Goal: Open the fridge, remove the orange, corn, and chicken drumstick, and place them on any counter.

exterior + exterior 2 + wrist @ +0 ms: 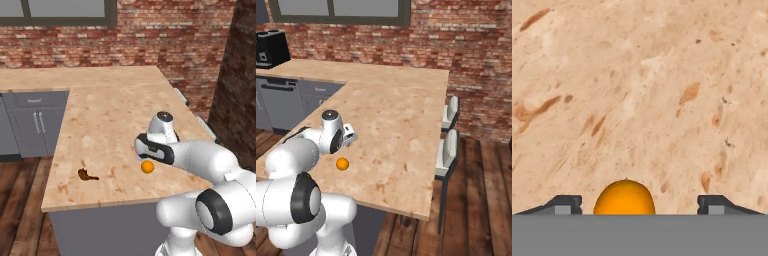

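Orange [147, 167] sits on the counter [110, 125], well in from its near edge, with the gripper [639, 205] directly above it, fingertips [564, 204] spread wide to either side and clear of the fruit. Off to the arm's left, the chicken drumstick [87, 174] lies nearer the counter's left edge. Bare worktop stretches ahead toward the brick wall [466, 45], and two chairs [448, 150] line the right edge

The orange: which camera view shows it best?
The right base view: the whole orange lies unhidden on the counter. In the left base view the arm crowds it; in the hand view its lower part is cut off.
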You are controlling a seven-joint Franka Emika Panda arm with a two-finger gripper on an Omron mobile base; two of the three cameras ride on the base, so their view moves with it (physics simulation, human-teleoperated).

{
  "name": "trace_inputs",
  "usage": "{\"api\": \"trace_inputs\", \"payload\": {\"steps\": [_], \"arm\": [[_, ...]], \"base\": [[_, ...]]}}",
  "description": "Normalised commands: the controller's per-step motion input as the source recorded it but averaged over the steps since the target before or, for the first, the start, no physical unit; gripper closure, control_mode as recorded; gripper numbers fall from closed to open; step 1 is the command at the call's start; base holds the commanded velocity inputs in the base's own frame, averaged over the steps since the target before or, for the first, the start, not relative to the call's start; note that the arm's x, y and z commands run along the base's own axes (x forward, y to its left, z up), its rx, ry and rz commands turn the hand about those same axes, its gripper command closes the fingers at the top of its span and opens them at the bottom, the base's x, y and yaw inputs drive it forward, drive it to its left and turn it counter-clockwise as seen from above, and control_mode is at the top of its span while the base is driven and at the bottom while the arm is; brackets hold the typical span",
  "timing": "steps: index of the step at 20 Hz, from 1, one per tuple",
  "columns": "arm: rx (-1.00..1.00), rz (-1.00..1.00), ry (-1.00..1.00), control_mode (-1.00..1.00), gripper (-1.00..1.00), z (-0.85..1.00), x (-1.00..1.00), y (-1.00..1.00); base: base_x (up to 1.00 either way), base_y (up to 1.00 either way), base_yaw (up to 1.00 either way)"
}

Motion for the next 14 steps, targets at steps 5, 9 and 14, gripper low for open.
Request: {"api": "trace_inputs", "payload": {"steps": [5,9,14], "arm": [[0.00,0.00,-0.17,-1.00,1.00,0.52,-0.18,-0.12],[-0.02,0.00,-0.18,-1.00,1.00,0.97,-0.38,-0.06],[0.00,-0.04,-0.02,-1.00,1.00,1.00,-0.50,-0.03]], "base": [[0.00,0.00,0.00],[0.00,0.00,0.00],[0.00,0.00,0.00]]}}
